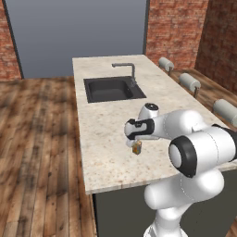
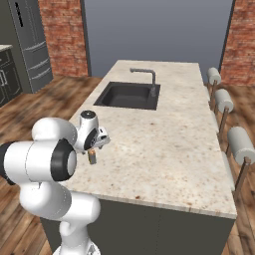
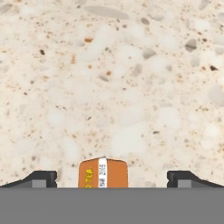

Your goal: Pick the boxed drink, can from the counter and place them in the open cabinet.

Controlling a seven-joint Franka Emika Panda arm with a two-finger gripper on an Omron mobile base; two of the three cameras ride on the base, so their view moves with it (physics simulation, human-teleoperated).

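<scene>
The boxed drink (image 1: 137,148) (image 2: 92,157) is a small orange carton standing upright on the beige speckled counter (image 1: 106,157) (image 2: 169,149), near its front edge. My gripper (image 1: 135,144) (image 2: 92,151) points down right over the carton and is open. In the hand view the carton's top (image 3: 103,173) sits between my two fingertips (image 3: 41,177), only slightly left of the middle and apart from both, with the counter (image 3: 131,87) beneath. The can and the open cabinet are out of view.
A dark inset sink (image 1: 111,89) (image 2: 127,94) with a curved metal faucet (image 1: 132,69) (image 2: 149,77) lies farther back on the counter. Padded stools (image 1: 190,81) (image 2: 224,99) line its right side. A tall grey fridge (image 2: 32,45) stands at the far left.
</scene>
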